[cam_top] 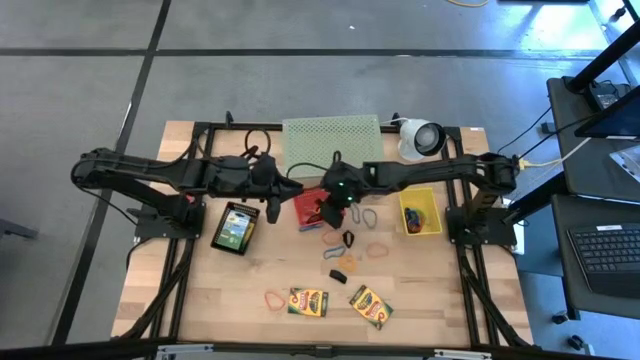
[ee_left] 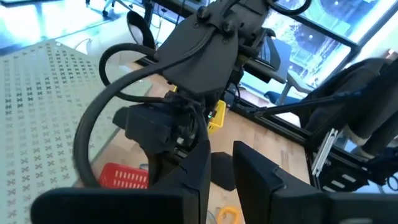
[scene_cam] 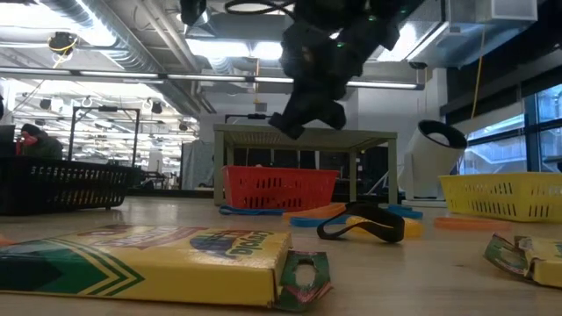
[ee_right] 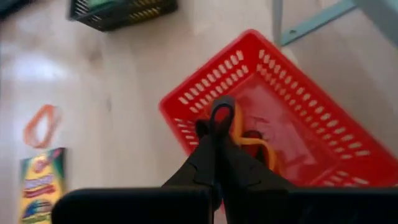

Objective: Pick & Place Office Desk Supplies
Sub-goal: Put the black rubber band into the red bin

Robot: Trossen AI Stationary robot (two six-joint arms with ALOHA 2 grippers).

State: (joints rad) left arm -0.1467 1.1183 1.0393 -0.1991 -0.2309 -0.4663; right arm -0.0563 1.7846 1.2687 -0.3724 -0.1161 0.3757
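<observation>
My right gripper (cam_top: 335,210) (ee_right: 222,121) hangs over the red basket (cam_top: 308,208) (ee_right: 292,124), shut on a small black rubber band. An orange rubber band (ee_right: 252,143) lies inside that basket. My left gripper (cam_top: 272,207) (ee_left: 221,180) waits nearly shut just left of the red basket, holding nothing. Two crayon boxes (cam_top: 308,301) (cam_top: 370,306) lie flat near the table's near edge; another lies in the black basket (cam_top: 236,228). Coloured rubber bands (cam_top: 378,250) (cam_top: 275,298) and black ones (cam_top: 348,240) (cam_top: 340,275) lie scattered on the wood. My right gripper pinches the black band's loop (ee_right: 222,112) between its two fingertips, coming from above and pointing down. The band is lifted clear, over the red basket's rim (ee_right: 186,127). The fingers hide the rest of the band.
A yellow basket (cam_top: 420,212) stands to the right of the scattered supplies. The pale green mesh stand (cam_top: 332,135) and the white round device (cam_top: 422,138) sit at the far edge. Both arms meet close together over the table's middle.
</observation>
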